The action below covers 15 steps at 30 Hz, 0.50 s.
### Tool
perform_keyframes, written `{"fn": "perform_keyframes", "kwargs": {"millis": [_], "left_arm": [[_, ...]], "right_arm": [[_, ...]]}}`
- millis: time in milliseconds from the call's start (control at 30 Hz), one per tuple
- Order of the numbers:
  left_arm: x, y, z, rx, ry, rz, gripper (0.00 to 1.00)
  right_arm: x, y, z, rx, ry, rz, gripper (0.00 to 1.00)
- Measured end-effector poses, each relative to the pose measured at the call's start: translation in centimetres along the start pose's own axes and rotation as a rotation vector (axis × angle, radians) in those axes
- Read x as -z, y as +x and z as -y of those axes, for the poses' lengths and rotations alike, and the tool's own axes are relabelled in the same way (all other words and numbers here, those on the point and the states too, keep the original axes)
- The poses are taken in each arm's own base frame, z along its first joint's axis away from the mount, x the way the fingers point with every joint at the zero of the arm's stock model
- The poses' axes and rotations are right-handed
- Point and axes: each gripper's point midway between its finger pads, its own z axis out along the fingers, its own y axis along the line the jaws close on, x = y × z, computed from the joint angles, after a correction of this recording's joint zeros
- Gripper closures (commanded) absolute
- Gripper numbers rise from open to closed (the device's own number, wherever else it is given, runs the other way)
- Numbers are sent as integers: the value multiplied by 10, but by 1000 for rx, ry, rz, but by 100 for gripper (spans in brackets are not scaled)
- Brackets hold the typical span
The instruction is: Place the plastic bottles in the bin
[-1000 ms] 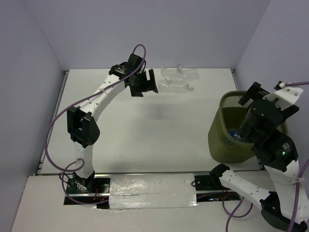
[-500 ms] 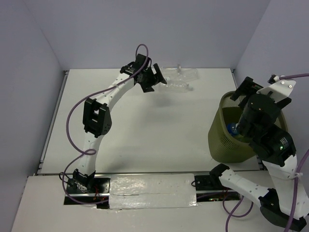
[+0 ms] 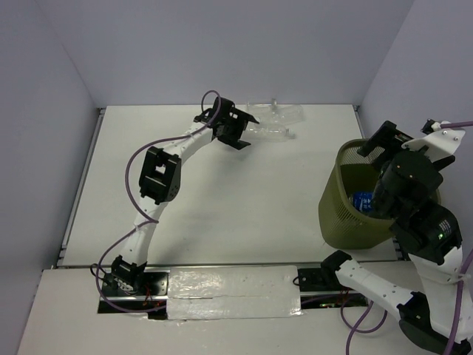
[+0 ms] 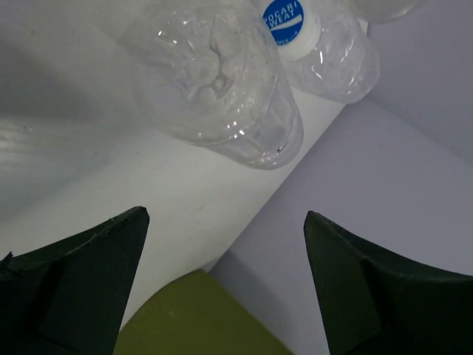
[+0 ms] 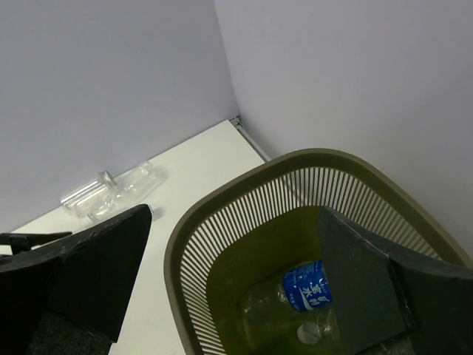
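Bottles (image 3: 270, 132) at twelve o'clock looked empty, light, slick, probably crushable; I judged mid-body the best hold. Left gripper (image 4: 225, 216) and right gripper (image 5: 235, 213) both gaped wide, empty.

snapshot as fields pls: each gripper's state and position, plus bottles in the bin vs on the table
left gripper: open, empty, facing the base end of a clear bottle, short of it
right gripper: open, empty, above the bin
bin: upright, right side of the table
in bin: blue-label bottle at the bottom; cannot tell if there are others
on table: clear bottles lying together at the far edge, at least two
task complete: no
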Motion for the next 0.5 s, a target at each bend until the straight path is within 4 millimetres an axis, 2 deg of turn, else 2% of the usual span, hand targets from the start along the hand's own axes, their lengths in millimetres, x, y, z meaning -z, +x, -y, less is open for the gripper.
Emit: {"fn": "perform_keyframes", "kwargs": {"millis": [200,500], "left_arm": [[-18,-5,10,115,41,16,1],[-24,-13,15,183,55,81,1]], "right_arm": [[0,0,-1,0,-2,-1,0],[0,2,-1,4,-4,-8,0]]}}
